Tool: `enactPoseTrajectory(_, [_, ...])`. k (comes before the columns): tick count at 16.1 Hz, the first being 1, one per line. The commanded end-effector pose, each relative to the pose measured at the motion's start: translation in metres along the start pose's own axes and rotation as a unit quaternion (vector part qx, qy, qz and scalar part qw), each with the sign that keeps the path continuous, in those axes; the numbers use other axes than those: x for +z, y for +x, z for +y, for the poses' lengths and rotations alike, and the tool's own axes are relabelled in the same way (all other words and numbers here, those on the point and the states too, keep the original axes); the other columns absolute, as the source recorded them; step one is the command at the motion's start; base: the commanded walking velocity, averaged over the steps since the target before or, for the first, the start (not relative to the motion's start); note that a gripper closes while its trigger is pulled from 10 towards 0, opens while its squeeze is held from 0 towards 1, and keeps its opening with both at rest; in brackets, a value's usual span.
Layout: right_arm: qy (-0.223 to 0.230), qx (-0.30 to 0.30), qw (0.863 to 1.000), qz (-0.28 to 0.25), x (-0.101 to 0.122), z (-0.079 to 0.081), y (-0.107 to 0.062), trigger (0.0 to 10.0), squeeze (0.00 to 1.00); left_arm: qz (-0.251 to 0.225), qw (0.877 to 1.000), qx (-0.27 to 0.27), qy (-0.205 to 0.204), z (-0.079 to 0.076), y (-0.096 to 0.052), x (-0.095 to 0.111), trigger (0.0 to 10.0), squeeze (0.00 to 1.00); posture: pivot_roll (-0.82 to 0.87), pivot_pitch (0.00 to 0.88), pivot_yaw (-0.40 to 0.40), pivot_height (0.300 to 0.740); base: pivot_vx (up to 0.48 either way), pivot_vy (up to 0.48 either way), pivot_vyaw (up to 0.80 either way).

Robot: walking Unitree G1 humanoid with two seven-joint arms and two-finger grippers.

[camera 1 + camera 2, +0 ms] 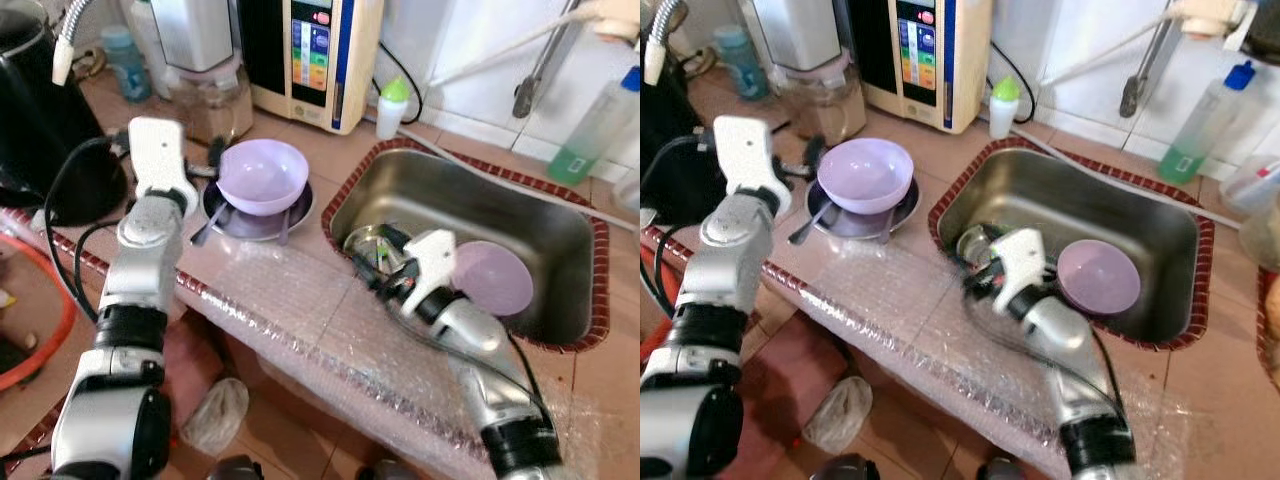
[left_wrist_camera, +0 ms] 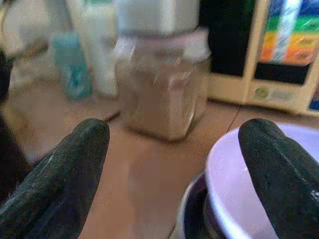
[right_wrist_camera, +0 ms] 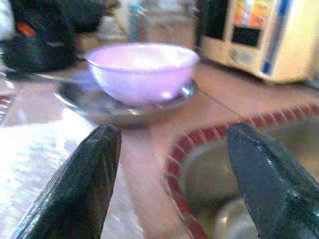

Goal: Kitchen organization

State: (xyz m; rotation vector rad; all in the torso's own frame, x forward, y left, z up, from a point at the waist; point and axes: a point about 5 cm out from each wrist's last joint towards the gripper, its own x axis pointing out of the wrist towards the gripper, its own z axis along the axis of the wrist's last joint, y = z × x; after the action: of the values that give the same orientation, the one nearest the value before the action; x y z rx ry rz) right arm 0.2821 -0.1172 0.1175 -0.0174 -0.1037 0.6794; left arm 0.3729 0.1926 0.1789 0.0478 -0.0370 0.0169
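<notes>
So far the job looks only partly done: one lavender bowl [image 1: 262, 175] already sits on a dark plate [image 1: 300, 216] on the counter, at about ten o'clock from the steel sink [image 1: 545, 225], while a second lavender bowl [image 1: 492, 277] and a round metal bowl still lie in the basin. The right gripper [image 1: 385, 268] hangs over the sink's near-left corner, fingers spread and holding nothing. The left gripper [image 2: 174, 174] hovers beside the counter bowl, also spread and empty. By this reckoning, emptying the sink is what remains. The head views lay out both bowls and the sink together; the left wrist view shows a glass jar [image 2: 162, 84] close behind the bowl's rim, and the right wrist view shows the red-tiled sink edge [image 3: 219, 134] directly beneath its fingers.
</notes>
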Motion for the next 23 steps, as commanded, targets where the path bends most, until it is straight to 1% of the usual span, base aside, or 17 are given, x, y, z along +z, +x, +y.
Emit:
enactPoseTrajectory(1, [-0.006,0.023,1.000,-0.003,0.007,0.007,-0.002,10.0,0.00,0.027,0.999,0.009,-0.021,0.003,0.007,0.002,10.0,0.00,0.00,0.053,0.022,0.740,0.000,0.000,0.00])
enactPoseTrajectory(2, [-0.005,0.027,1.000,-0.001,0.007,0.009,-0.003,10.0,0.00,0.038,0.999,0.004,-0.030,0.001,0.008,0.000,10.0,0.00,-0.01,0.056,0.023,0.740,0.000,0.000,0.00])
enactPoseTrajectory(3, [-0.004,0.030,1.000,0.000,0.007,0.011,-0.004,10.0,0.00,0.038,0.998,0.002,-0.040,0.000,0.010,0.001,10.0,0.00,-0.01,0.060,0.027,0.740,0.000,0.000,0.00])
enactPoseTrajectory(4, [-0.003,0.035,0.999,0.005,0.008,0.014,-0.006,10.0,0.00,0.045,0.997,-0.005,-0.058,-0.002,0.013,0.002,10.0,0.00,-0.02,0.061,0.029,0.740,0.000,0.000,0.00])
enactPoseTrajectory(5, [-0.002,0.036,0.999,0.007,0.008,0.015,-0.007,10.0,0.00,0.049,0.997,-0.007,-0.064,-0.003,0.015,0.002,10.0,0.00,-0.02,0.061,0.029,0.740,0.000,0.000,0.00])
enactPoseTrajectory(6, [0.000,0.042,0.999,0.012,0.009,0.020,-0.008,10.0,0.00,0.061,0.995,-0.018,-0.077,-0.006,0.017,0.001,10.0,0.00,-0.02,0.061,0.033,0.740,0.000,0.000,0.00])
enactPoseTrajectory(8, [-0.001,0.051,0.999,0.015,0.010,0.024,-0.008,10.0,0.00,0.073,0.993,-0.039,-0.089,-0.012,0.020,0.000,10.0,0.00,-0.02,0.061,0.034,0.740,0.000,0.000,0.00])
enactPoseTrajectory(9, [0.001,0.058,0.998,0.015,0.011,0.026,-0.008,10.0,0.00,0.081,0.991,-0.049,-0.094,-0.016,0.020,-0.001,8.2,0.00,-0.02,0.061,0.036,0.740,0.000,0.000,0.00])
enactPoseTrajectory(10, [0.003,0.068,0.998,0.016,0.011,0.029,-0.007,10.0,0.00,0.092,0.989,-0.057,-0.106,-0.019,0.020,-0.004,4.3,0.00,-0.02,0.059,0.038,0.740,0.000,0.000,0.00])
enactPoseTrajectory(11, [0.001,0.083,0.996,0.018,0.012,0.032,-0.008,10.0,0.00,0.107,0.985,-0.069,-0.116,-0.023,0.019,-0.008,2.0,0.00,-0.02,0.059,0.038,0.740,0.000,0.000,0.00])
enactPoseTrajectory(12, [-0.002,0.094,0.995,0.022,0.012,0.034,-0.008,10.0,0.00,0.121,0.981,-0.083,-0.123,-0.027,0.018,-0.012,0.0,0.00,-0.02,0.059,0.038,0.740,0.000,0.000,0.00])
enactPoseTrajectory(14, [-0.009,0.109,0.994,0.030,0.012,0.036,-0.009,10.0,0.00,0.142,0.976,-0.104,-0.127,-0.032,0.016,-0.018,0.0,0.00,-0.02,0.057,0.038,0.740,0.000,0.000,0.00])
enactPoseTrajectory(18, [-0.013,0.122,0.992,0.035,0.010,0.038,-0.007,10.0,0.00,0.165,0.966,-0.136,-0.146,-0.036,0.014,-0.021,0.0,0.00,-0.01,0.044,0.042,0.740,0.000,0.000,0.00])
enactPoseTrajectory(20, [-0.015,0.124,0.992,0.034,0.010,0.037,-0.006,10.0,0.00,0.169,0.964,-0.149,-0.139,-0.036,0.013,-0.021,0.0,0.00,-0.01,0.037,0.046,0.740,0.000,0.000,0.00])
enactPoseTrajectory(23, [-0.022,0.090,0.996,0.008,0.018,0.027,-0.002,10.0,0.00,0.170,0.965,-0.145,-0.138,-0.034,0.012,-0.023,0.0,0.00,-0.01,0.031,0.048,0.740,0.000,0.000,0.00])
